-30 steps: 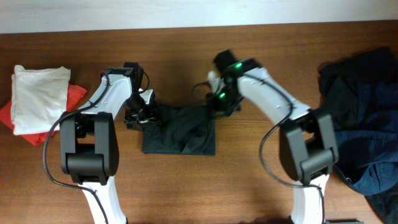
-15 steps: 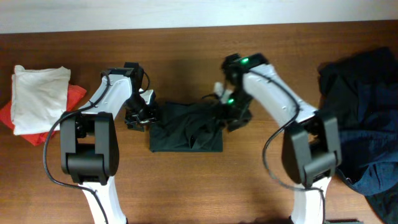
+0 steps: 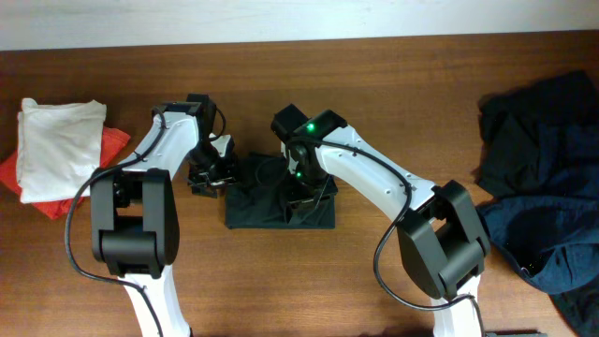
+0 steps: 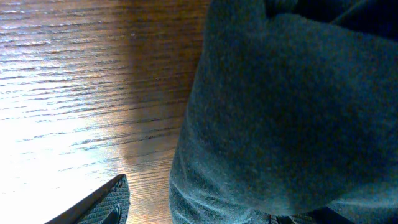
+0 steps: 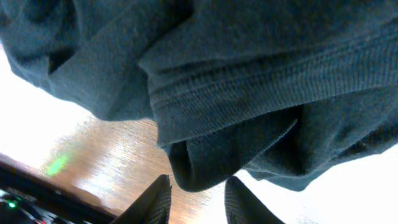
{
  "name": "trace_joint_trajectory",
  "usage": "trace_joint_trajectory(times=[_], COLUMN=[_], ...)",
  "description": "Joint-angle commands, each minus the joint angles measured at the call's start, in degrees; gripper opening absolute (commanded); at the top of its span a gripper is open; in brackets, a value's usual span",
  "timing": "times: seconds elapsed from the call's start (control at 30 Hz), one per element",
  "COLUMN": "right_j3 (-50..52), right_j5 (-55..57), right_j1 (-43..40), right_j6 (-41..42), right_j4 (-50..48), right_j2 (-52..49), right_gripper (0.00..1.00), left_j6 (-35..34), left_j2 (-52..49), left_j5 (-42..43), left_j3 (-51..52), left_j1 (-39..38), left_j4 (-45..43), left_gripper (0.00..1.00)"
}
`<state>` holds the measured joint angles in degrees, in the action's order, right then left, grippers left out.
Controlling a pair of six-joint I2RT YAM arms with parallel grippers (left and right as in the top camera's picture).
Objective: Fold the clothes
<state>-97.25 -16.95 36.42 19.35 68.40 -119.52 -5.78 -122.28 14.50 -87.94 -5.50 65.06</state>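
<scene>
A dark garment (image 3: 267,208) lies bunched in a rough rectangle at the middle of the wooden table (image 3: 374,281); no lettering shows on it. My left gripper (image 3: 213,175) sits at its left edge. In the left wrist view the fingers (image 4: 199,214) are wide apart and the cloth (image 4: 280,106) bulges between them. My right gripper (image 3: 299,192) points down over the middle of the garment. In the right wrist view its fingers (image 5: 196,199) are close together with a thick fold of the dark cloth (image 5: 249,74) between the tips.
A folded white garment (image 3: 56,140) lies on a red one (image 3: 114,142) at the far left. A large pile of dark navy and black clothes (image 3: 543,187) fills the right edge.
My right arm swung from the garment's right edge leftward to over its middle. The garment had first shifted slightly right. The left arm has not moved.
</scene>
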Motion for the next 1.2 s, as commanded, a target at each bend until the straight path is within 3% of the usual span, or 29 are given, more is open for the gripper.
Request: trace_joint_trajectory(times=[0.0, 0.07, 0.13, 0.23, 0.47, 0.67, 0.8, 0.87, 1.17], right_j3=[2.2, 3.2, 3.5, 3.4, 3.5, 3.5, 0.2, -0.5, 0.9], right_j5=[1.1, 1.0, 0.9, 1.2, 11.4, 13.1, -0.9, -6.1, -14.2], right_j1=[0.4, 0.4, 0.4, -0.3, -13.1, -13.7, -13.7, -13.6, -12.8], right_j6=[1.1, 1.1, 2.2, 2.1, 1.9, 1.4, -11.5, -14.7, -14.7], right_j4=[-1.2, -1.8, -2.3, -1.5, 9.8, 14.0, 13.6, 10.6, 2.6], right_j2=[0.8, 0.8, 0.9, 0.9, 1.7, 1.7, 3.9, 4.5, -0.9], right_gripper=[0.31, 0.25, 0.04, 0.04, 0.04, 0.24, 0.33, 0.45, 0.43], left_j6=[0.7, 0.7, 0.7, 0.7, 0.7, 0.7, 0.7, 0.7, 0.7], left_j2=[-0.6, -0.6, -0.6, -0.6, -0.6, -0.6, -0.6, -0.6, -0.6], left_j5=[-0.8, -0.8, -0.8, -0.8, -0.8, -0.8, -0.8, -0.8, -0.8], left_j3=[0.6, 0.6, 0.6, 0.6, 0.6, 0.6, 0.6, 0.6, 0.6], left_j1=[0.2, 0.2, 0.2, 0.2, 0.2, 0.2, 0.2, 0.2, 0.2], left_j4=[-0.1, -0.1, -0.1, 0.0, 0.0, 0.2, 0.2, 0.1, 0.4], left_gripper=[0.7, 0.7, 0.7, 0.7, 0.7, 0.7, 0.7, 0.7, 0.7])
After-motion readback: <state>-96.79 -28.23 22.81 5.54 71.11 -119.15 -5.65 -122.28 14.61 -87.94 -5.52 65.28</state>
